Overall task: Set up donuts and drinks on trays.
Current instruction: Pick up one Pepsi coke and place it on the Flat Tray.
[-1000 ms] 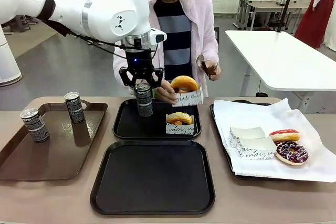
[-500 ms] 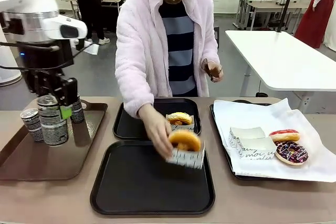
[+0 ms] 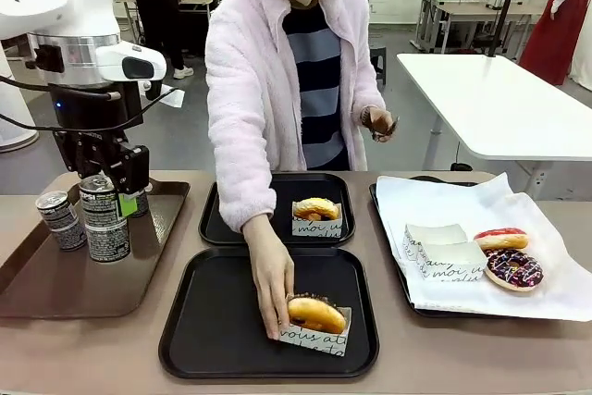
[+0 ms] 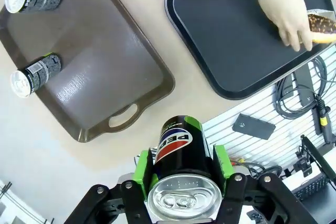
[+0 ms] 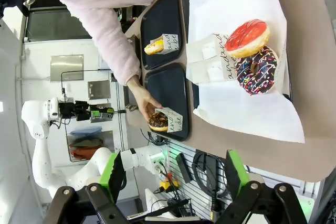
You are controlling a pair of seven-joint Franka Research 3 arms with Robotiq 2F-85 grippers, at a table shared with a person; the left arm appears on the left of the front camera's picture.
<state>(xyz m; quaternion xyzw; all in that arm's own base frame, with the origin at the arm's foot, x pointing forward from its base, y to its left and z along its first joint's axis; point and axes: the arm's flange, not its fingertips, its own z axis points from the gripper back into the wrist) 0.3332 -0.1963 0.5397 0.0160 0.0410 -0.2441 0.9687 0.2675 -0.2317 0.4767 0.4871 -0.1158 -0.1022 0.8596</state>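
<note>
From the front, your left gripper (image 3: 111, 203) is clamped on a can (image 3: 106, 230) at the brown tray's (image 3: 55, 295) right side. A person's hand (image 3: 273, 291) sets a donut (image 3: 317, 314) on the near black tray (image 3: 199, 321).

In the left wrist view, green pads (image 4: 143, 167) pinch the can's middle. It looks stiff but slick, so mid-body is the place to hold.

In the right wrist view, your right gripper (image 5: 174, 176) stands open and empty.

Hand (image 3: 275, 295) blocks nr tray (image 3: 213, 321).
</note>
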